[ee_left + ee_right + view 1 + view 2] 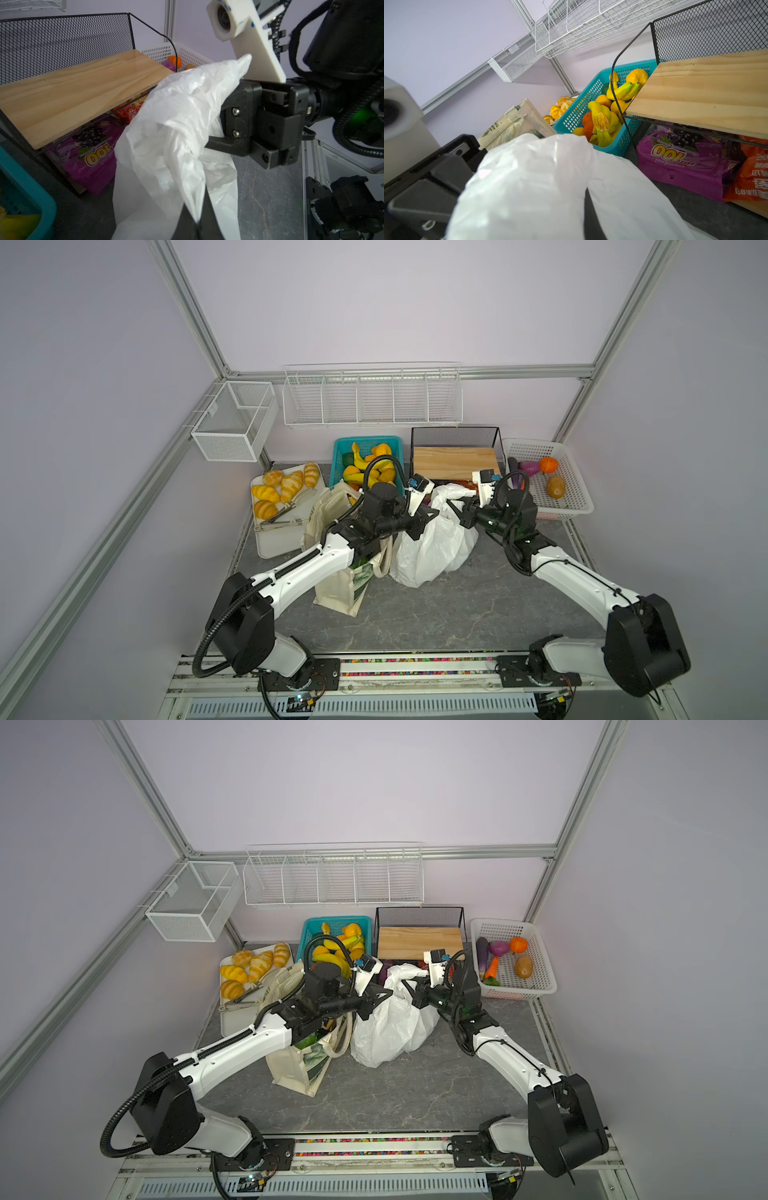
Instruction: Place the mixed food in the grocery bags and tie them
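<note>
The tabletop (pixel 457 605) is grey stone-look veined with pale lines, and it is boxed in by lilac walls and aluminium posts. At the far left a white mesh box (pixel 232 420) hangs on the side wall. Below it a white tray (pixel 276 545) carries bread rolls (pixel 286 485). At the back a teal basket (pixel 338 452) of fruit sits under a white wire rack (pixel 372 398). The canvas tote (pixel 336 593) stands beneath the left arm with its green print (pixel 361 578) facing right; no words on it can be read. Just beside it at mid-table sits the plastic carrier bag (pixel 432 551), bulging, its top gathered between the two tools. The left gripper (pixel 434 513) is closed with white film pinched in its tips. The right gripper (pixel 454 506) is likewise closed on another part of the bag's top. Behind them a black mesh shelf (pixel 455 435) holds a wooden board (pixel 455 460). Beneath the board a purple packet (pixel 685 166) reads "100" in large figures and "cocoaland" in small ones. An orange packet (pixel 753 178) next to it bears Chinese characters. At the far right is a white basket (pixel 577 493) of vegetables.
</note>
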`<state>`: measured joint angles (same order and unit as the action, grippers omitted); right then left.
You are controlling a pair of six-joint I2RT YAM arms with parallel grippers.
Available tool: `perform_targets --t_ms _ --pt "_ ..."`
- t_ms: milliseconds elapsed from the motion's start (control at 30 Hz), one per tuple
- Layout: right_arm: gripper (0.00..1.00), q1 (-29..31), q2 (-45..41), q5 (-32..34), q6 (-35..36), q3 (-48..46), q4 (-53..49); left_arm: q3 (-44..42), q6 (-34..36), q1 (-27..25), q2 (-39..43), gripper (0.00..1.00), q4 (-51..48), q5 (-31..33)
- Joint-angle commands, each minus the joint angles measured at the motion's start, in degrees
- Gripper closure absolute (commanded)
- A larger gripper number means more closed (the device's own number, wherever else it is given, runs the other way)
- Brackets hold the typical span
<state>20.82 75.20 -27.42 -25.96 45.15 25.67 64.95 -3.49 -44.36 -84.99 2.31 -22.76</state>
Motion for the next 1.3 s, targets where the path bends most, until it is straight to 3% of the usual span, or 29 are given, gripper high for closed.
perform_targets --t_ms 0,333,567,700,1100,1267 --pt "0.94 0.31 -1.20 -0.62 -2.22 -1.26 3.19 1.46 -2.84 -2.12 -0.90 1.00 5.26 -1.81" --pt "0.94 -0.77 0.42 -5.98 -9.50 -1.91 9.95 0.61 -4.37 -3.75 -4.10 0.98 8.56 -2.52" --pt "0.94 -1.82 3.28 -11.78 -12.09 -2.31 15.13 -0.29 -4.17 -3.81 -3.82 0.68 9.32 -3.52" --pt "0.94 -2.32 4.02 -13.13 -12.80 -2.61 16.71 -0.70 -2.79 -3.61 -2.14 0.57 8.36 -5.03" --pt "0.94 -3.26 4.10 -14.24 -12.73 -2.85 17.93 -1.49 0.46 1.46 4.94 0.37 2.15 -9.41" --pt "0.94 -3.31 3.99 -14.28 -12.28 -2.78 17.55 -2.14 0.62 3.90 7.65 0.36 1.16 -10.32"
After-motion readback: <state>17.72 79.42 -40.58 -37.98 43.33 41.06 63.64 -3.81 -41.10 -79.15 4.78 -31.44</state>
